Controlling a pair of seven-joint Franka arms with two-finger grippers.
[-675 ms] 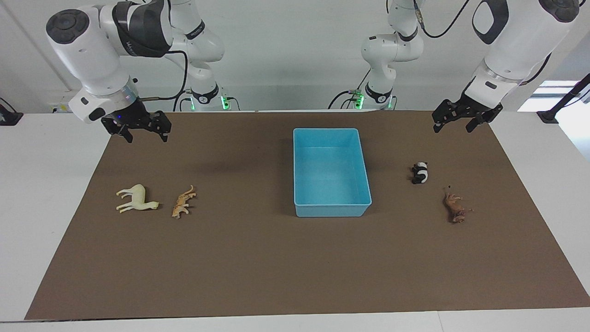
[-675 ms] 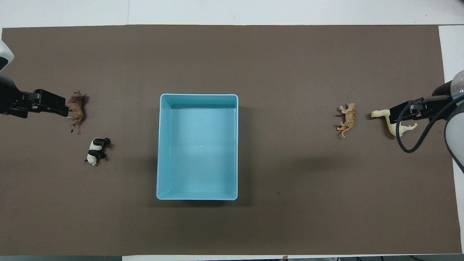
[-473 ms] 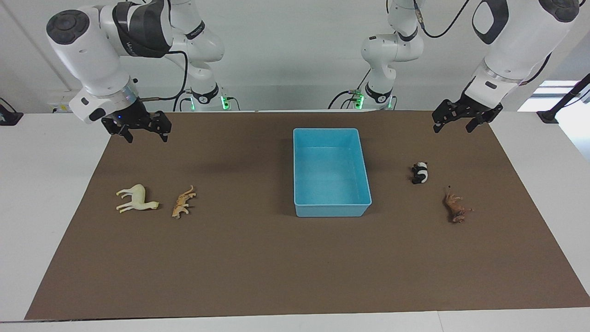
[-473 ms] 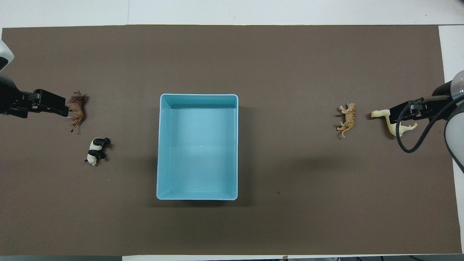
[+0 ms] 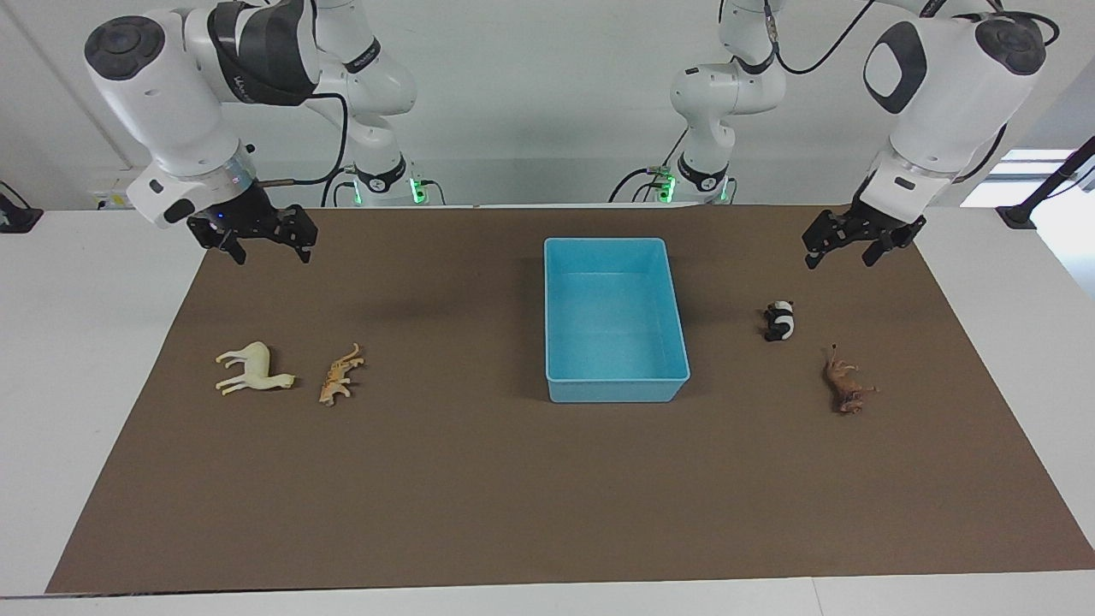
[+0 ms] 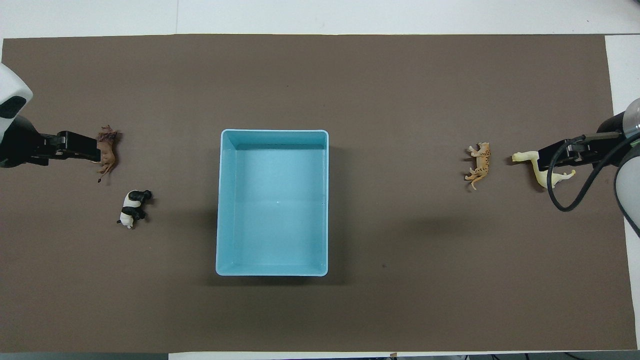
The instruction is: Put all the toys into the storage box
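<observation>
The light blue storage box (image 5: 616, 390) (image 6: 272, 132) stands empty in the middle of the brown mat. At the right arm's end lie a cream long-necked toy (image 5: 253, 370) (image 6: 542, 172) and, beside it toward the box, an orange spotted cat (image 5: 340, 375) (image 6: 480, 165). At the left arm's end lie a panda (image 5: 779, 321) (image 6: 132, 207) and a dark brown toy (image 5: 845, 386) (image 6: 107, 152). My left gripper (image 5: 840, 255) (image 6: 92, 150) hangs open over the mat, apart from both toys there. My right gripper (image 5: 270, 254) (image 6: 547, 156) hangs open in the air, above and clear of the cream toy.
The brown mat (image 5: 513, 496) covers most of the white table (image 5: 77, 342). Both arm bases stand at the robots' edge of the table. Seen from overhead, the raised grippers overlap the brown toy and the cream toy.
My left arm has sunk a little and its gripper has drifted slightly toward the brown toy. The right arm and all toys have stayed where they were.
</observation>
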